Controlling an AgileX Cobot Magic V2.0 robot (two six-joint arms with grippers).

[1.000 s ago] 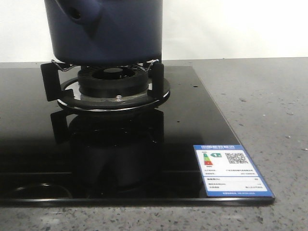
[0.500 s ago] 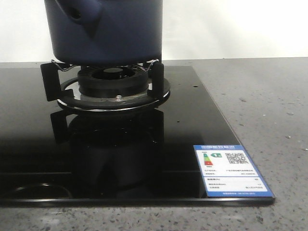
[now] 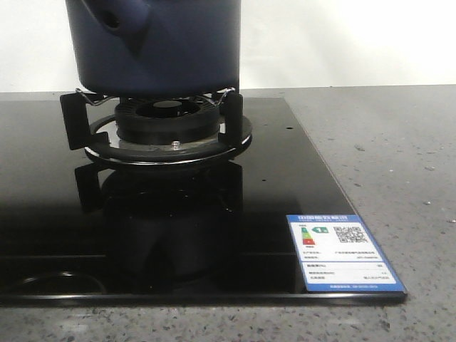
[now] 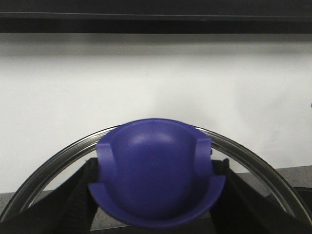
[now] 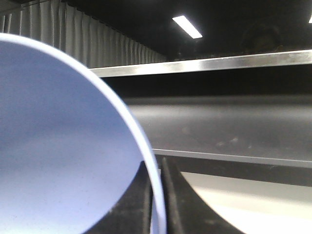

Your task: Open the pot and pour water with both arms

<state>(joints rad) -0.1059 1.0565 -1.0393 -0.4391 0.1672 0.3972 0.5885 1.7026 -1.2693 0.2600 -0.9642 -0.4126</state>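
Observation:
The dark navy pot (image 3: pixel 157 43) stands on the gas burner (image 3: pixel 167 117) at the upper left of the front view, its stubby tube handle (image 3: pixel 114 16) facing forward-left; its top is cut off by the frame. My left gripper (image 4: pixel 156 168) is shut on the blue knob (image 4: pixel 156 175) of a glass lid (image 4: pixel 53 163), held up before a white wall. My right gripper (image 5: pixel 156 170) is shut on the rim of a periwinkle-blue bowl (image 5: pixel 63 146), the rim pinched between both fingers (image 5: pixel 139 200). Neither gripper shows in the front view.
The black glass stove top (image 3: pixel 285 178) carries a blue-and-white energy label (image 3: pixel 343 251) at its front right corner. Grey speckled countertop (image 3: pixel 399 157) lies to the right. Metal pot supports (image 3: pixel 71 117) ring the burner.

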